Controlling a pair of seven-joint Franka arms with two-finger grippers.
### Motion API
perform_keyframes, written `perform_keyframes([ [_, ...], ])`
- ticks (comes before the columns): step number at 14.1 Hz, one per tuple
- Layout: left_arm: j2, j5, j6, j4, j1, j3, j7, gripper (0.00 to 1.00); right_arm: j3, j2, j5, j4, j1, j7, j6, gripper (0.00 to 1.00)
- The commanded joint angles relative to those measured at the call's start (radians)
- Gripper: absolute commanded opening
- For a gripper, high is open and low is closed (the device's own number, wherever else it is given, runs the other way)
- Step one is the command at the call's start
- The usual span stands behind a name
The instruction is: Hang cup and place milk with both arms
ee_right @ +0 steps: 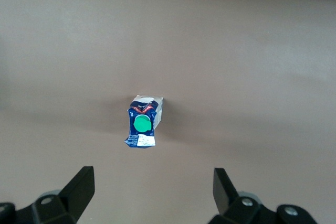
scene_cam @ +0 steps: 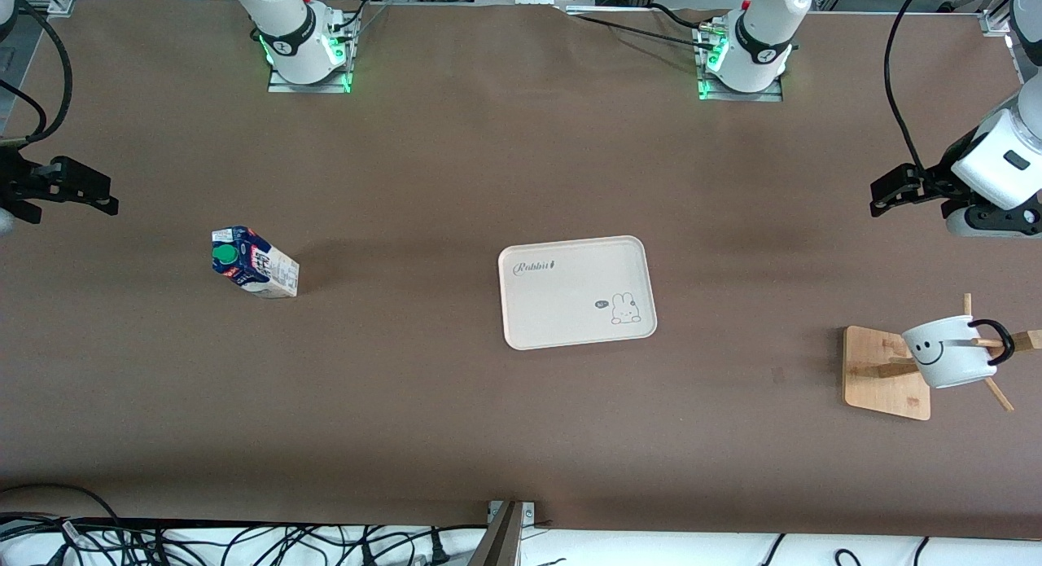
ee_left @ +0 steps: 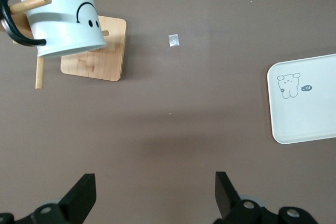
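two grippers up, jaws spread, holding nothing: left gripper [scene_cam: 883, 193] at the left arm's table edge, right gripper [scene_cam: 98, 195] at the right arm's edge. cup [scene_cam: 948, 353] hangs on rack [scene_cam: 886, 372] near left arm's edge. milk [scene_cam: 254, 263] stands toward right arm's end. tray [scene_cam: 576, 291] mid-table.

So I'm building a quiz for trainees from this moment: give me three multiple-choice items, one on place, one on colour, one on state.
1. Where is the cup?
A. on the tray
B. hung on the wooden rack
C. in a gripper

2. What colour is the milk cap?
A. green
B. red
C. white

3. What is on the tray?
A. the milk
B. the cup
C. nothing

Answers:
1 B: its black handle loops over a peg of the wooden rack.
2 A: the round green cap shows in the right wrist view.
3 C: only its printed rabbit shows.
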State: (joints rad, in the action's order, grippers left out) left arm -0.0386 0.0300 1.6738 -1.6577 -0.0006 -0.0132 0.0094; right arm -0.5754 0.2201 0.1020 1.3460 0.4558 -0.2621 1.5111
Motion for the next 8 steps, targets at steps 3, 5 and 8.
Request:
perform_keyframes([
  [3,-0.006,-0.018,-0.025,0.027,-0.001,-0.001,-0.003,1.00,0.436,-0.033,-0.100,-0.015,-0.393,-0.048,-0.025,1.00],
  [5,-0.006,-0.018,-0.026,0.027,-0.001,-0.001,-0.005,1.00,0.612,-0.041,-0.189,-0.015,-0.498,-0.035,-0.023,1.00],
  [8,-0.004,-0.018,-0.026,0.027,-0.001,-0.001,-0.003,1.00,0.637,-0.044,-0.186,-0.008,-0.525,0.006,-0.014,1.00],
])
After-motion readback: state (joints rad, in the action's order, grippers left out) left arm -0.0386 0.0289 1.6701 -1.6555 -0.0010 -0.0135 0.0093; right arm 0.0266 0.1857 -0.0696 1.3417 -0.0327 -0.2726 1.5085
